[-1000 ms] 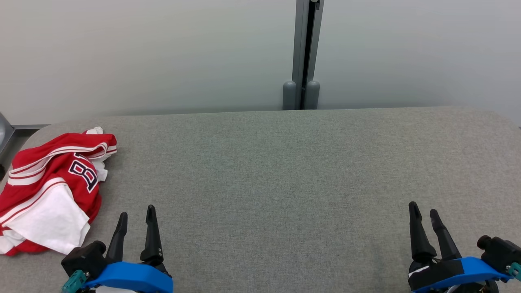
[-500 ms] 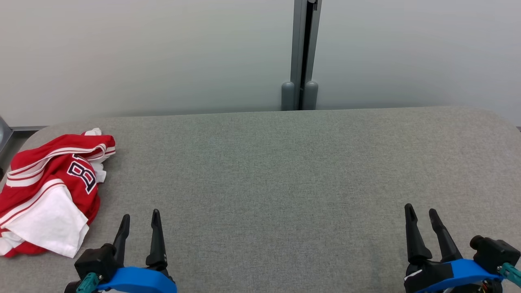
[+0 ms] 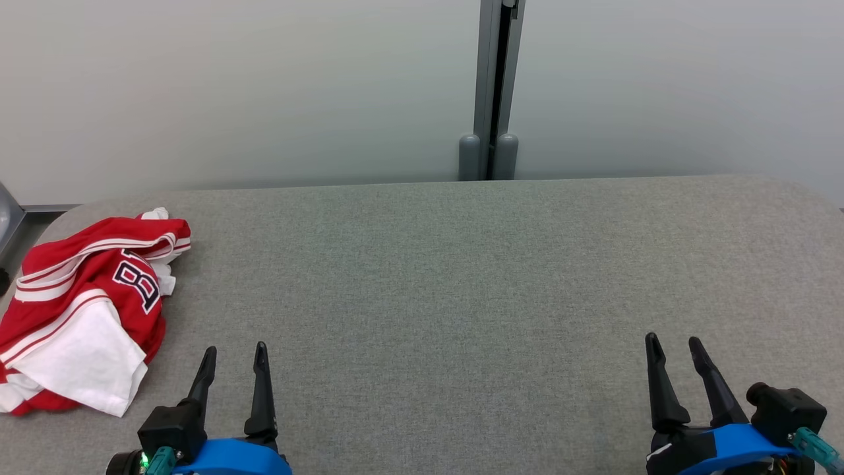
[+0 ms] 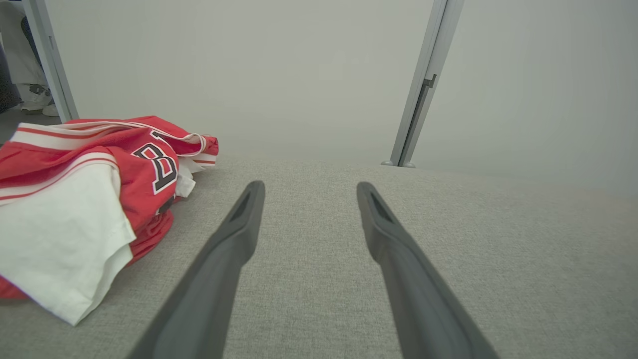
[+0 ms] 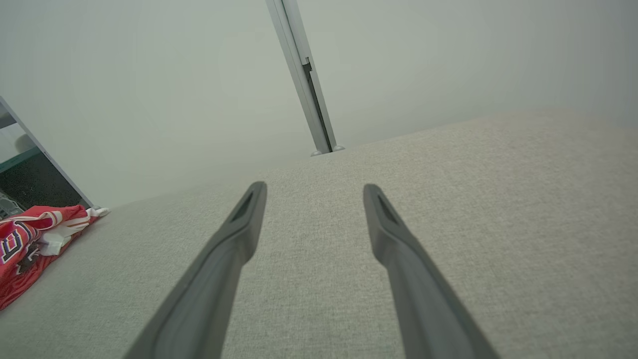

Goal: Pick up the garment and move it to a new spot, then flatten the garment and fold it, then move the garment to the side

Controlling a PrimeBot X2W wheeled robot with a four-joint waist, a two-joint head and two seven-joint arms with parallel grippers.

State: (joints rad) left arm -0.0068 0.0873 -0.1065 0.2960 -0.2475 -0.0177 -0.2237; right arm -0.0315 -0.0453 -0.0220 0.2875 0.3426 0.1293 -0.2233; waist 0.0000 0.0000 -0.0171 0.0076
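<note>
A crumpled red-and-white jersey garment is being shown lying on the grey fabric-covered table just left of the empty left gripper, its length running roughly alongside those spread jaws, while the right gripper, jaws likewise spread, is being held well apart.

The counter is covered in grey woven cloth, matt, with a fine, slightly rough grain. The garment is soft, thin cloth, matt and crumpled into loose folds; whether its dark letter is stitched or printed is unclear. The left tool and right tool have dark fingers that look like smooth matt plastic. Their blue housings look like smooth plastic with a slight sheen. The wall behind is smooth and matt. The post looks like satin grey metal.
</note>
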